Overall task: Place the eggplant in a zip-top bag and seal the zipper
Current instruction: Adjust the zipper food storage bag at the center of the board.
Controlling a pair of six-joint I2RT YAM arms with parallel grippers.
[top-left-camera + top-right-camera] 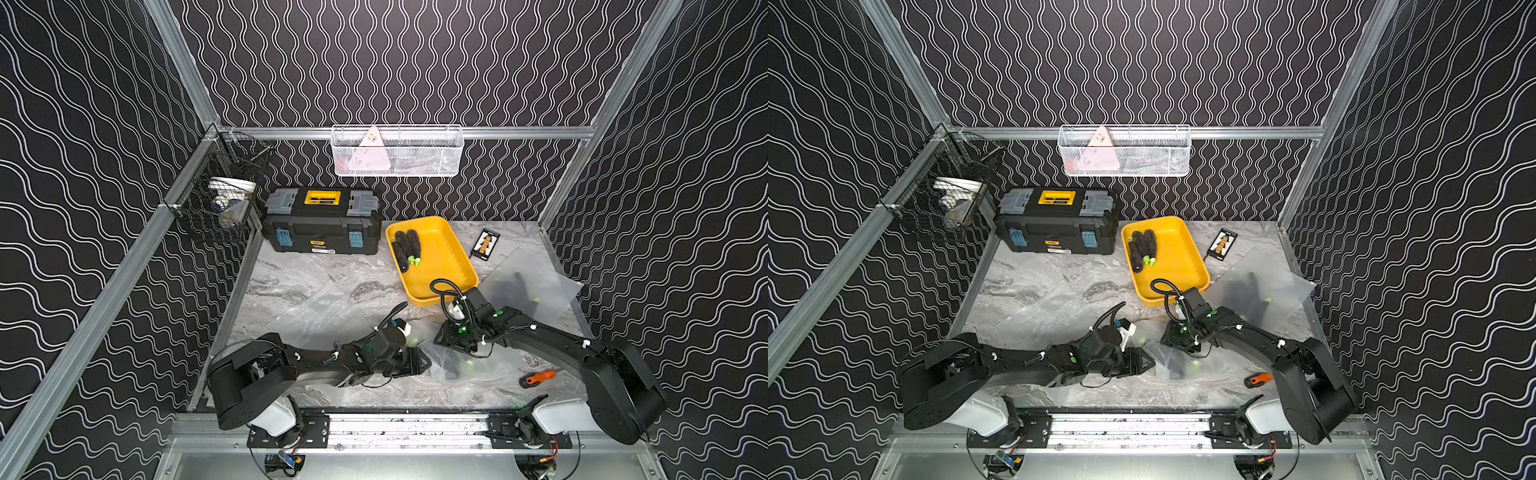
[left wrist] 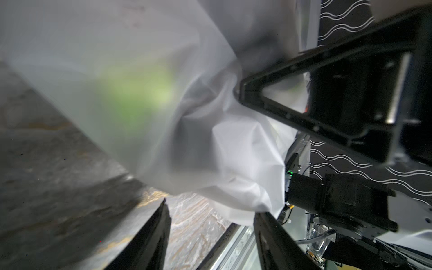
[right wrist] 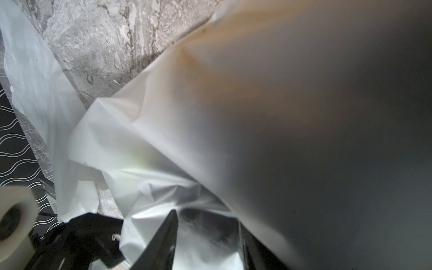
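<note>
Eggplant [image 2: 138,93] shows to me only as a blurred green stem end and a dark shadow through frosted film. It is inside the zip-top bag [image 1: 486,365], just ahead of the left gripper [image 2: 210,208] and below the right gripper [image 3: 207,219]. In a top view the same green spot [image 1: 1196,365] sits within the crumpled bag, between the two grippers and toward the right arm's side.

My left gripper has its jaws standing apart with nothing between them; I see bare marble tabletop [image 2: 194,224] through the gap. The bag's lower edge hangs right at one fingertip.

My right gripper is closed partway on a bunch of the bag's film. The creases run in toward its fingers, and that end of the bag is lifted off the table. Whether the zipper is shut I cannot tell.

Beyond the right gripper, away from the arm bases, lies a yellow tray [image 1: 449,266] holding three other eggplants [image 1: 406,249]. Out past that gripper's far side lies a second frosted bag [image 1: 540,274] with a dark shape inside. Beyond the left gripper a flat bag [image 1: 320,316] rests on the marble. An orange-handled screwdriver [image 1: 538,378] lies near the right forearm.
</note>
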